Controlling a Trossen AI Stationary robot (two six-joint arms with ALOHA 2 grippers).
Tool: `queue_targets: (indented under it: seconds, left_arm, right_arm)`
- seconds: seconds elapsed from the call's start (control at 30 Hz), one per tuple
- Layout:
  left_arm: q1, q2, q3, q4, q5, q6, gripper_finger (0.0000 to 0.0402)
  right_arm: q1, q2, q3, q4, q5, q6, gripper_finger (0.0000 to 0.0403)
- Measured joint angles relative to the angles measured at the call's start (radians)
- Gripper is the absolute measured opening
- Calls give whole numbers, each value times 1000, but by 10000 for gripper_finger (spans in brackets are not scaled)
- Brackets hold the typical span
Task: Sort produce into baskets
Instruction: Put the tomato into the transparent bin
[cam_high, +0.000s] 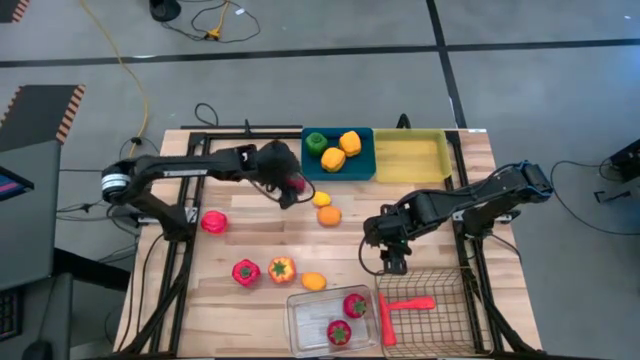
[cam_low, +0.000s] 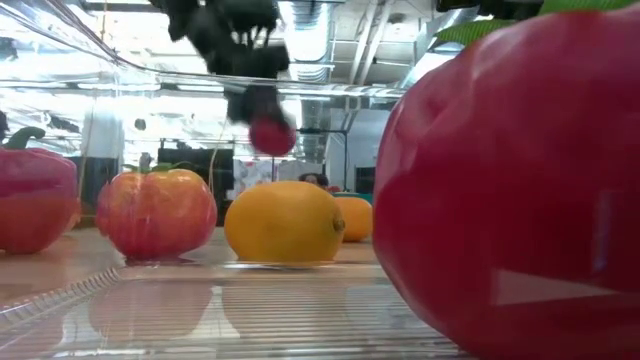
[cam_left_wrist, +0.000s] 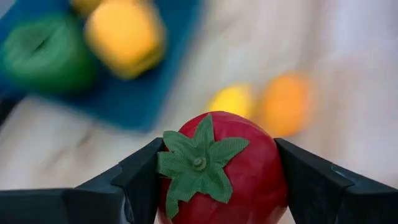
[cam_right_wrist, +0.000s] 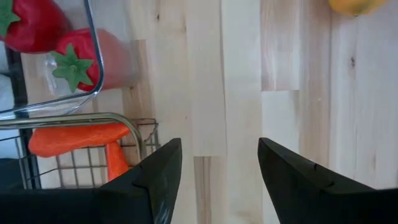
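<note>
My left gripper (cam_high: 291, 186) is shut on a red strawberry (cam_left_wrist: 217, 168) with a green leaf cap, above the table just near of the blue tray (cam_high: 365, 165). That tray holds a green pepper (cam_high: 316, 143) and two yellow peppers (cam_high: 342, 150). In the low view the berry (cam_low: 271, 136) hangs well above the tabletop. My right gripper (cam_high: 392, 263) is open and empty over bare wood, by the far left corner of the wire-mesh basket (cam_high: 440, 320), which holds a red-orange T-shaped item. The clear bin (cam_high: 300, 335) holds two strawberries (cam_high: 346, 318). My left gripper pinches the strawberry between its two fingers (cam_left_wrist: 140, 180), which lie on its two opposite sides (cam_left_wrist: 268, 168). The green cap (cam_left_wrist: 198, 163) faces back toward the wrist. The berry is lifted clear of the table.
Loose on the table are a pink-red pepper (cam_high: 213, 222), a red pepper (cam_high: 246, 272), a red-orange pepper (cam_high: 281, 268), an orange fruit (cam_high: 314, 281), a lemon (cam_high: 322, 199) and an orange (cam_high: 329, 215). The yellow tray (cam_high: 412, 158) stands right of the blue one.
</note>
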Motion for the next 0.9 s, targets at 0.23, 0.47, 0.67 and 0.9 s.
queue_targets:
  seconds: [0.23,0.47,0.67,0.9]
  left_arm:
    - [-221,-46,85,14,69,-106,256]
    - [-449,-39,87,118,46,-183,257]
    - [-599,-28,87,203,-3,-271,257]
    - [-723,70,87,272,-30,-359,257]
  right_arm:
    - [0,0,0,0,3,2,240]
    - [0,0,0,0,3,3,240]
    - [0,0,0,0,4,3,240]
    - [0,0,0,7,4,3,240]
